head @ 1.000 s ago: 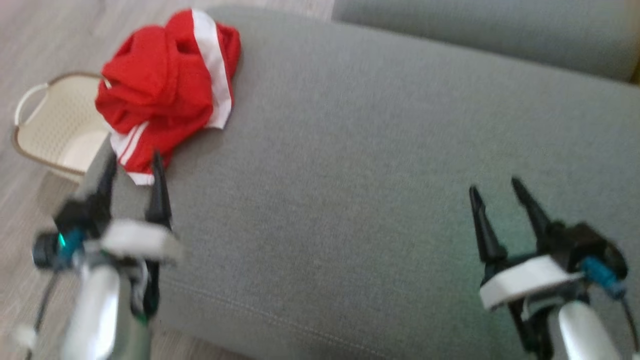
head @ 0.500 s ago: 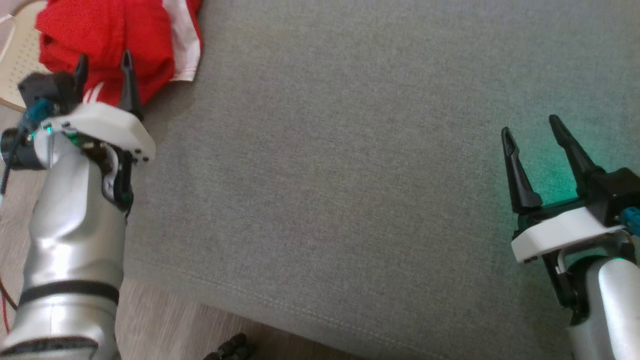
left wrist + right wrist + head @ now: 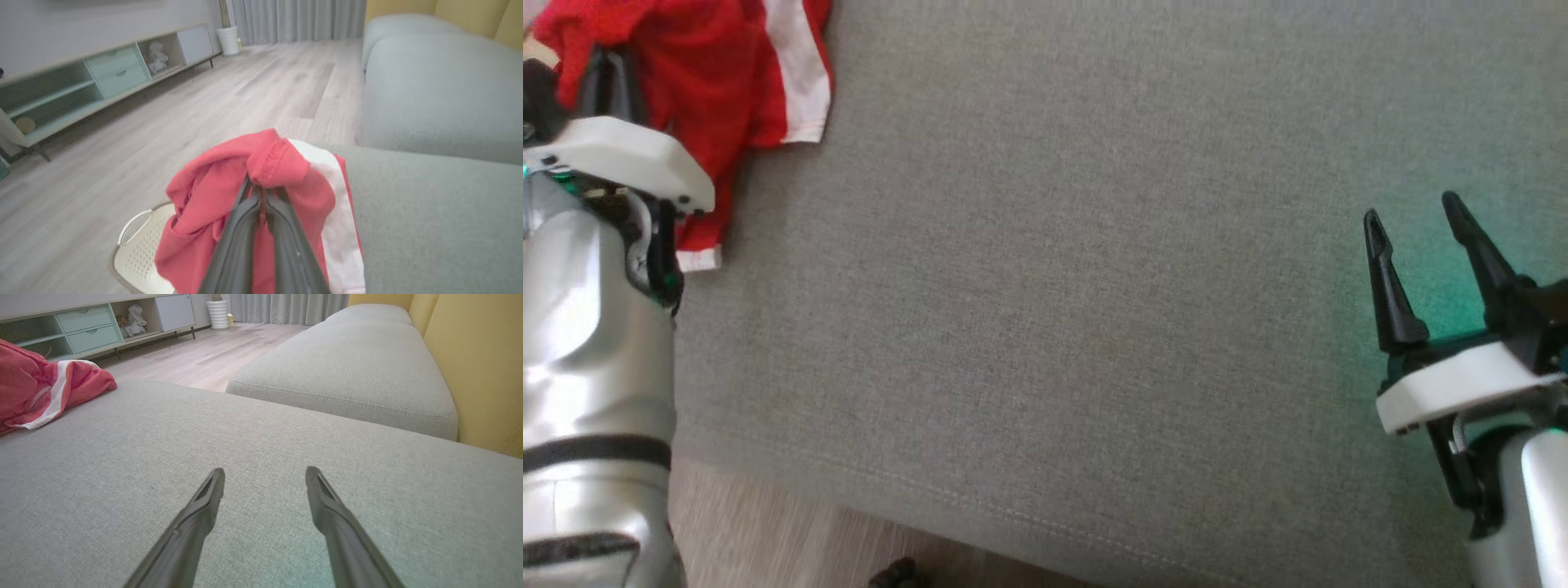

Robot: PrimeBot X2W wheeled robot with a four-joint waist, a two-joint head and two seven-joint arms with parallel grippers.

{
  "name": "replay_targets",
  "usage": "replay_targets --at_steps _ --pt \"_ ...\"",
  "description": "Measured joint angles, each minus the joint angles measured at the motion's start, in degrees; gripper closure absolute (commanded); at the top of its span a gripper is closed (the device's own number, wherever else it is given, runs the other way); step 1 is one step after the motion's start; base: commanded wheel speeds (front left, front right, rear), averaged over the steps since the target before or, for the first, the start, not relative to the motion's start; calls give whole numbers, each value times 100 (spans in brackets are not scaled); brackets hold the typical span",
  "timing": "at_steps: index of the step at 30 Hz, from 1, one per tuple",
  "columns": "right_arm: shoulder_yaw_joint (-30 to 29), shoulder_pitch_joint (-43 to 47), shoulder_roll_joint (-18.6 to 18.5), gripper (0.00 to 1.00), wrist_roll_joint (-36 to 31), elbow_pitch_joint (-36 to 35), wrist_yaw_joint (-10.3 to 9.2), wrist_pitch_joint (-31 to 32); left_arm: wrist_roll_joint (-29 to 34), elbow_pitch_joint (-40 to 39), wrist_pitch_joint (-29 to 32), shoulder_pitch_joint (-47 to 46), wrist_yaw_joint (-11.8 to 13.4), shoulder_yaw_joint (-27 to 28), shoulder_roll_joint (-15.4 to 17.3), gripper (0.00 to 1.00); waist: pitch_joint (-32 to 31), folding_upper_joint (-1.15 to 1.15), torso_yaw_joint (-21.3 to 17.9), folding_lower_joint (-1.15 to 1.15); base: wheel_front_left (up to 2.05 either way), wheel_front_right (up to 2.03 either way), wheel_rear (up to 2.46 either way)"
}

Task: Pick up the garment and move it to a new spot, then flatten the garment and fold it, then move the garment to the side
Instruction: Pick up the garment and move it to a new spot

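Left gripper clamps the crumpled red fabric garment with white stripes; right gripper hangs open!

There's the grip: the left jaws are pinched tight on a hemmed fold at the top of the garment, which is bunched at the far left corner of the grey woven sofa cushion, one striped end trailing toward the near side beside the silver forearm. Just past that corner, down on the pale wood floor, sits a cream perforated plastic basket, right by the bunched cloth. Over on the right, the right jaws are spread wide above bare cushion, gripping nothing, well apart from the garment. A second grey cushion lies farther off.
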Motion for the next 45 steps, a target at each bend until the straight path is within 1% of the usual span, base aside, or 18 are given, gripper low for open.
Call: replay_targets --at_steps 5,8,12,15,17,22,27,32,35,38,39,40,41,45 --pt "-86 241 105 0 48 56 0 -111 60 -1122 0 666 -14 96 2 100 -328 0 16 -1 0 0 0" --pt "-119 313 235 0 80 100 0 -219 108 -1823 0 1107 -94 89 -30 100 -574 0 13 -1 0 0 0" --pt "-121 350 401 0 112 160 0 -349 153 -2795 -3 1655 -189 -67 -130 100 -944 0 -21 -1 0 0 0" --pt "-112 465 504 0 145 210 0 -415 211 -3411 -4 2156 -266 -222 -140 100 -1210 0 -94 -1 0 0 0" --pt "-86 545 559 0 145 247 0 -469 234 -3753 -4 2541 -310 -275 -144 100 -1366 0 -179 -1 0 0 0" --pt "-25 621 627 0 193 338 0 -561 219 -4554 111 3390 -307 -374 -147 100 -1631 0 -526 -1 0 0 0" --pt "4 680 677 0 202 390 0 -589 132 -5200 360 3867 -299 -625 -336 100 -1779 0 -934 -1 0 0 0" --pt "37 678 724 0 253 390 0 -605 80 -5291 449 3980 -308 -991 -495 100 -1797 0 -1375 -1 0 0 0" --pt "68 665 737 0 305 388 0 -614 43 -5186 448 3893 -313 -1266 -614 100 -1736 1 -1671 -1 0 0 0" --pt "127 639 745 0 368 388 0 -656 43 -4940 447 3580 -318 -1606 -692 100 -1627 0 -1997 -1 0 0 0" --pt "127 639 745 0 368 388 0 -656 43 -4940 447 3580 -318 -1606 -692 100 -1627 0 -1997 -1 0 0 0" --pt "152 636 747 0 400 389 0 -656 43 -4840 446 3429 -352 -1733 -703 100 -1581 0 -2111 -1 0 0 0" --pt "193 623 754 0 442 398 0 -700 43 -4592 438 3111 -371 -1985 -749 100 -1481 0 -2342 -1 0 0 0" --pt "219 480 761 0 589 450 0 -810 44 -4041 342 2558 -417 -2561 -797 100 -1250 0 -2803 -1 0 0 0"
